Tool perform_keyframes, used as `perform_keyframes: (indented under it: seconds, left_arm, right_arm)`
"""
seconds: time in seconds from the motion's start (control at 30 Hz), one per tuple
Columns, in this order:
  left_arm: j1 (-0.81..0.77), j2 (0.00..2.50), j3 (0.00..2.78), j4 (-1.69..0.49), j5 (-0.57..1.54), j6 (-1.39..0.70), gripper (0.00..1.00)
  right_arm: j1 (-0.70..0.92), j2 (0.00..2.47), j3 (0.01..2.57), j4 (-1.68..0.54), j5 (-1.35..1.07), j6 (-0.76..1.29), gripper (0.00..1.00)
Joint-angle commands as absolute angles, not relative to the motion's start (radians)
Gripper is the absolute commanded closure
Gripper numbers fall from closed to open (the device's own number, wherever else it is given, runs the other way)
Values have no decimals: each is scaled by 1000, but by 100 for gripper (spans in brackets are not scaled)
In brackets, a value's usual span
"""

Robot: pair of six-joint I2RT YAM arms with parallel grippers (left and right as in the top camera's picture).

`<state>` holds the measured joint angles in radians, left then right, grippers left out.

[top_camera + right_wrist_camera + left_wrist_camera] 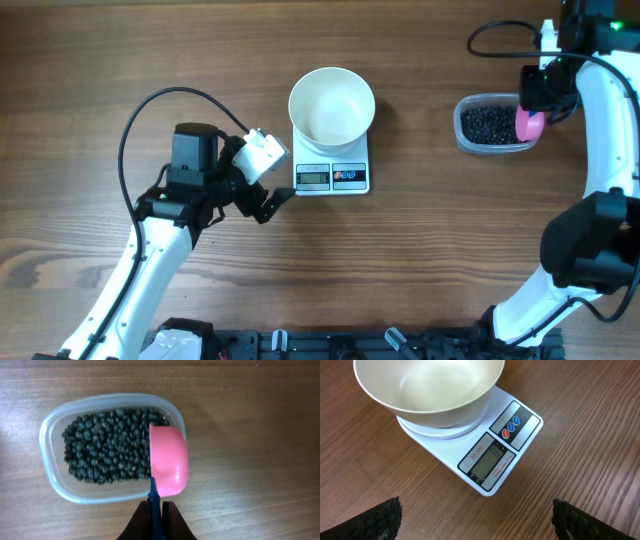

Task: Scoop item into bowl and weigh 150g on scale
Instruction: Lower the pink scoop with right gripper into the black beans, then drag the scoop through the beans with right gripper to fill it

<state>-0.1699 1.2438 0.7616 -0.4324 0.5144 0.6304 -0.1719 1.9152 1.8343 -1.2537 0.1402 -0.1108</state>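
A white bowl (332,104) (427,387) stands empty on the small white scale (333,176) (492,455). My left gripper (268,203) (476,519) hovers open just left of the scale's front, nothing between its fingers. At the far right, small black beans (488,123) (107,450) fill a clear plastic tub (464,132) (50,465). My right gripper (545,90) (156,510) is shut on the blue handle of a pink scoop (529,124) (169,462). The scoop is tipped on its side over the tub's right rim, its cup facing the beans.
Bare wooden tabletop (420,250) surrounds everything. A black cable (135,130) loops behind the left arm. The right arm's white links (610,120) run down the right edge.
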Motion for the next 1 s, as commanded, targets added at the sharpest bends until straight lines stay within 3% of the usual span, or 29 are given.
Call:
perform_keyframes:
  seconds: [0.0,0.4,0.97]
  left_arm:
    - [-166,1246,756,-430,515,624,0]
    - [-166,1246,756,-430,515,624,0]
    - [-166,1246,756,-430,515,624,0]
  right_arm:
    - [-174,1927,1779,-1219,150,-98,96]
    - [-174,1927,1699,-1177,-60,-135,95]
    - [-175,1927,1694,-1228,-179,-157,96]
